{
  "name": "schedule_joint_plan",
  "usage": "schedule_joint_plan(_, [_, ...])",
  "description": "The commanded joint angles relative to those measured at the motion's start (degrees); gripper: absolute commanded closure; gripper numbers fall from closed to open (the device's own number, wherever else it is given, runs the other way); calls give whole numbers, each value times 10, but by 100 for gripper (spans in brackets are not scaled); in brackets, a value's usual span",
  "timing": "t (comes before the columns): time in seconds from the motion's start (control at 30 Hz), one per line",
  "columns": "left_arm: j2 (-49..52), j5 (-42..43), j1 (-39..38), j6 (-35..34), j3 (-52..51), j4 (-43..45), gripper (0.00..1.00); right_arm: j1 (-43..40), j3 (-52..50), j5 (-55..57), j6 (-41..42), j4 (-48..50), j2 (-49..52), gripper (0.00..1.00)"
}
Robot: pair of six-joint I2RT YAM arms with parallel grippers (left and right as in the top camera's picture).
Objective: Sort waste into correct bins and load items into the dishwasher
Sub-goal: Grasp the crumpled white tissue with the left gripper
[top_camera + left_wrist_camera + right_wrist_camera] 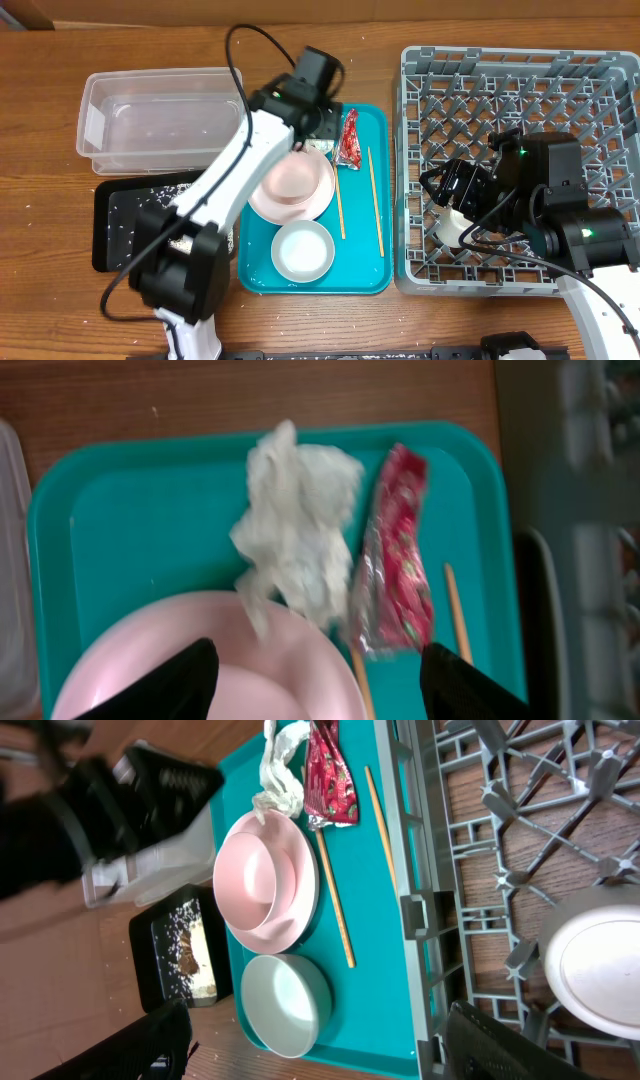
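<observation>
Tissue: the crumpled white tissue [300,520] lies at the 12 o'clock end of the teal tray [375,270], with its lower fold draped onto the rim of the pink plate [220,675]. I judge it my next pick, as the left jaws hang right over it.
Left jaws: spread wide with nothing between them, straddling the plate's 12 o'clock rim, placed, I think, to drop onto the tissue.
Wrapper: the red-and-silver wrapper [395,560] touches the tissue at its 3 o'clock side. A careless pinch could take both.
Chopsticks: one chopstick [340,200] has its far tip under the wrapper, and the other chopstick [375,200] lies apart at 3 o'clock. Both run 12-to-6.
Bowl: the pale bowl [303,250] sits just at the plate's 6 o'clock. I would leave the crockery until the waste is off.
Bins: the clear tub [160,120] is at the worktop's 10 o'clock. The black tray [125,220], at 8 o'clock, carries the rice [195,955] and brown scraps.
Cup: the white cup [595,960] rests among the pegs near the 7 o'clock corner of the grey rack [520,90].
Right jaws: wide and empty, just beside the cup.
</observation>
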Motion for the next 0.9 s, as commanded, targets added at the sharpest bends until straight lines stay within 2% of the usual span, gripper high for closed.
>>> schedule_joint_plan(0.0, [62,54,28,49,5,40,32,2,9,6,0,3,-1,17])
schedule_joint_plan(0.13, [108,86,35,79,5,89,31,2,9,6,0,3,-1,17])
schedule_joint_plan(0.27, [132,82,28,100,5,123,30,2,9,6,1,3,-1,17])
schedule_joint_plan(0.33, [136,64,28,98,5,127,41,2,9,6,1,2,-1,17])
schedule_joint_plan(0.4, [136,52,28,96,5,127,57,2,9,6,1,1,-1,17])
schedule_joint_plan(0.43, [135,45,28,96,5,125,69,2,9,6,1,0,-1,17])
schedule_joint_plan(0.5, [135,38,32,97,5,120,83,2,9,6,1,-2,-1,17])
schedule_joint_plan(0.53, [135,38,35,97,5,116,93,2,9,6,1,-3,-1,17])
schedule_joint_plan(0.6, [135,40,39,96,5,107,96,2,9,6,1,-6,-1,17])
schedule_joint_plan(0.63, [135,45,40,96,5,104,92,2,9,6,0,-6,-1,17])
schedule_joint_plan(0.67, [135,47,40,96,5,102,73,2,9,6,1,-6,-1,17])
schedule_joint_plan(0.7, [135,47,40,97,5,99,41,2,9,6,1,-6,-1,17])
schedule_joint_plan(0.73, [136,44,39,97,4,97,14,2,9,6,1,-6,-1,17])
schedule_joint_plan(0.87, [136,26,35,97,-7,110,14,2,9,6,1,-6,-1,17])
